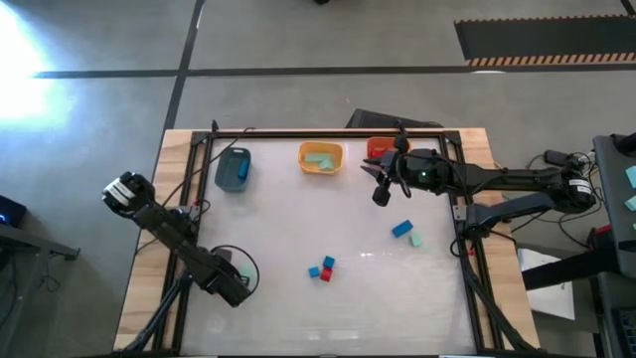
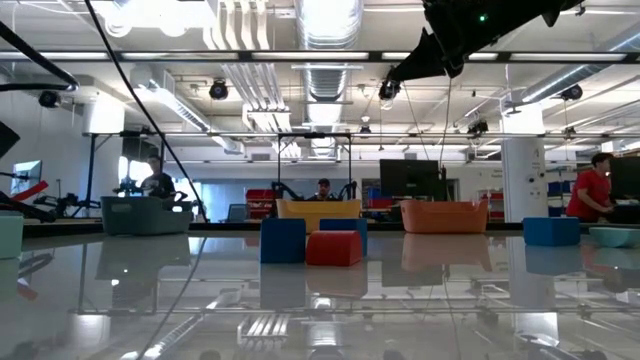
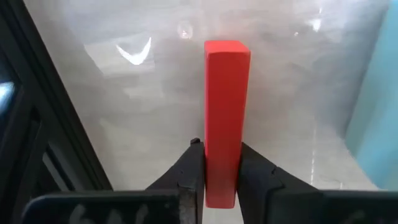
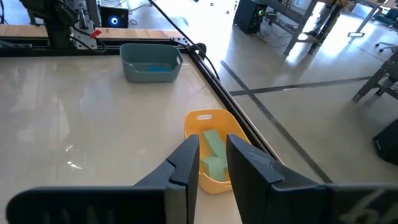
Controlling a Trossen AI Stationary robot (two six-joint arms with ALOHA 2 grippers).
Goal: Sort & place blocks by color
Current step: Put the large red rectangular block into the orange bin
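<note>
— Red bar (image 3: 226,118) sits pinched in the left claw (image 3: 222,171), low over the desk (image 1: 288,229).
— Right claw (image 4: 213,163)?
— Empty, fingers slightly apart, near the yellow bin (image 1: 320,157).
— Risk?
— Loose blocks (image 1: 322,268) remain mid-desk; the narrow grip could let the bar slip.

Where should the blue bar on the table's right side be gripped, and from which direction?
Likely its middle, across the narrow width, from straight above: the blue bar lies flat and slanted, with a pale teal block close beside it, crowding any sideways approach.
</note>
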